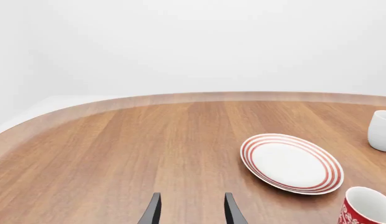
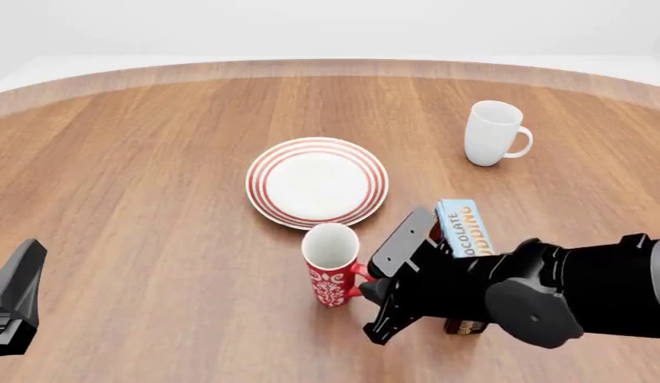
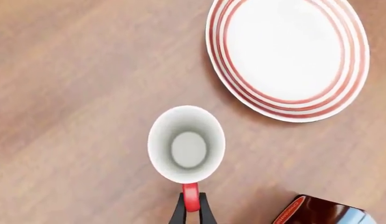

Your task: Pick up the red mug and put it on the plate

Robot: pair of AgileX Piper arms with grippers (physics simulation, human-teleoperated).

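So the red mug [image 2: 332, 274] is standing upright toward the near edge of the worktop [image 2: 138, 175], just in front of the plate [image 2: 317, 182] and not quite touching it. The right end effector [image 3: 191, 211] is pinching the mug's handle [image 3: 190, 196], fingers squeezed narrow on either side of that thin red loop. Going by looks it's ceramic, so I'm guessing stiff, a bit heavy for its size, glazed and slippery, and it'll chip if it gets knocked. Tall and narrow too, so it's probably tippy. Grabbing by the handle is putting the weight off to one side, so I'd expect it to want to swing or rotate in the grip when lifted; holding low on the handle near the body seems safest. The left end effector [image 1: 191, 212] is hanging out by the near left corner, fingers spread apart and holding nothing. There's also a chocolate box [image 2: 464, 229] and a white mug [image 2: 492, 133] off to the right
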